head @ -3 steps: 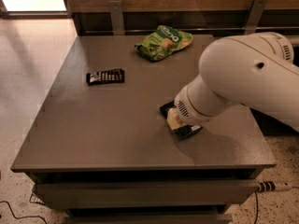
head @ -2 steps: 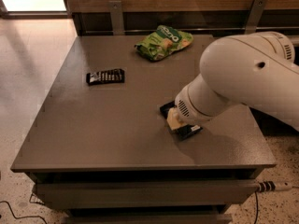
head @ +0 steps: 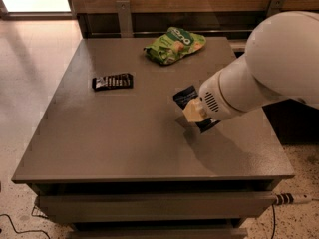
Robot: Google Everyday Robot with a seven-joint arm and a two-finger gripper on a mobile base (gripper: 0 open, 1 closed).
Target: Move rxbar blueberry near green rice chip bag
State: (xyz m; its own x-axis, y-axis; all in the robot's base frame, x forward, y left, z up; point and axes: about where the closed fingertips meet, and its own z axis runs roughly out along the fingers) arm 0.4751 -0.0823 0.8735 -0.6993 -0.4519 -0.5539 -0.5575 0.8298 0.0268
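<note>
- Looking on the near side of the green rice chip bag, you find the gripper low over the worktop, well apart from the bag and a little to its right.
- The gripper is clamped on the rxbar blueberry. One pale finger crosses the middle of the wrapper.
- The bar's dark navy ends stick out on both sides of that finger. One points up toward the bag and the other points away from it.
- The bar sits tilted in the grip, and a soft shadow lies on the worktop just beneath it. You cannot tell whether the end pointing away from the bag touches the surface.
- A black bar wrapper lies flat to the left of the bag and nearer to you. It is well apart from both the bag and the gripper.
- The bulky white arm reaches in from the right of the bag and is cut off by the picture's right edge.
- The arm's wrist hides the second finger and the middle stretch of the bar.
- You cannot read the print on the visible end of the bar. The lettering on the bag is only partly legible.
</note>
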